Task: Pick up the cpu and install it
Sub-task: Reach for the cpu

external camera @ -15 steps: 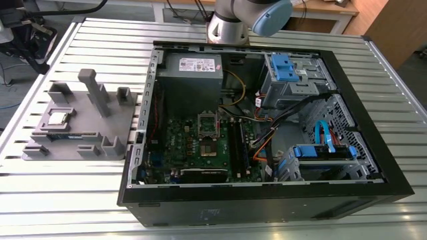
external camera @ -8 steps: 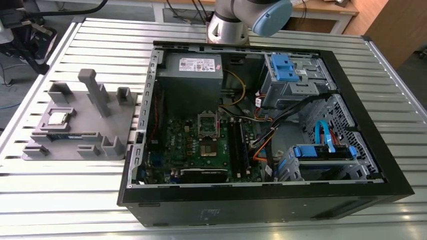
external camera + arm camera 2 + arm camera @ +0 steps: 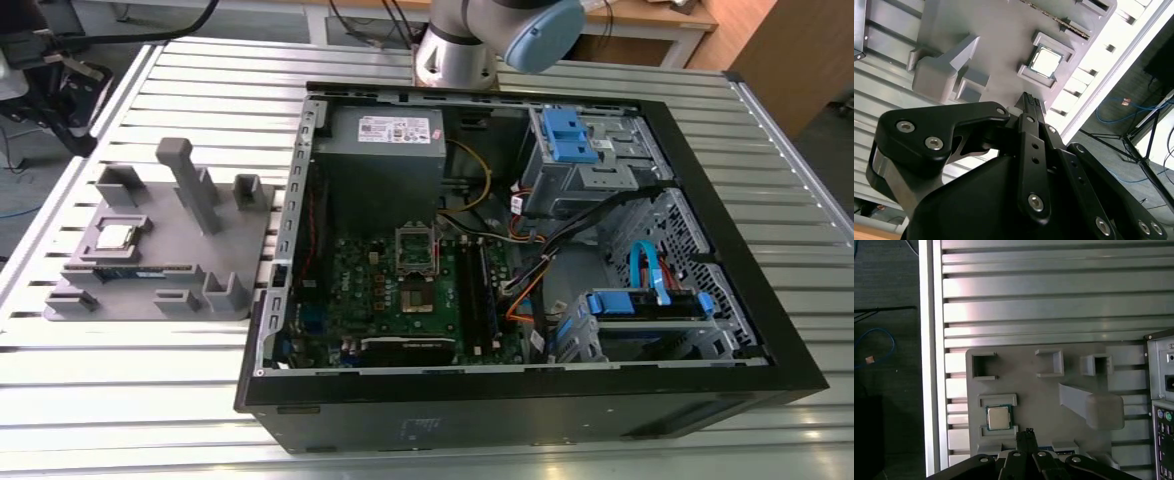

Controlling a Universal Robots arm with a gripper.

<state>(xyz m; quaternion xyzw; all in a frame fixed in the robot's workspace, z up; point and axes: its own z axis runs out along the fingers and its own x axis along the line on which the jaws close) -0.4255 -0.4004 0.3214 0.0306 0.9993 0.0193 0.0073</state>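
Currently the cpu lies flat, silver top up, in a square pocket of the grey holder, on the exterior view's left part of the slatted table. A green memory stick sits in a slot just nearer than it. In both wrist views the gripper points at the holder, tips near the cpu but apart from it, its black fingers pressed together on nothing. To the exterior view's right stands the open case, with the metal-framed socket on its green board. The arm rises at the far edge.
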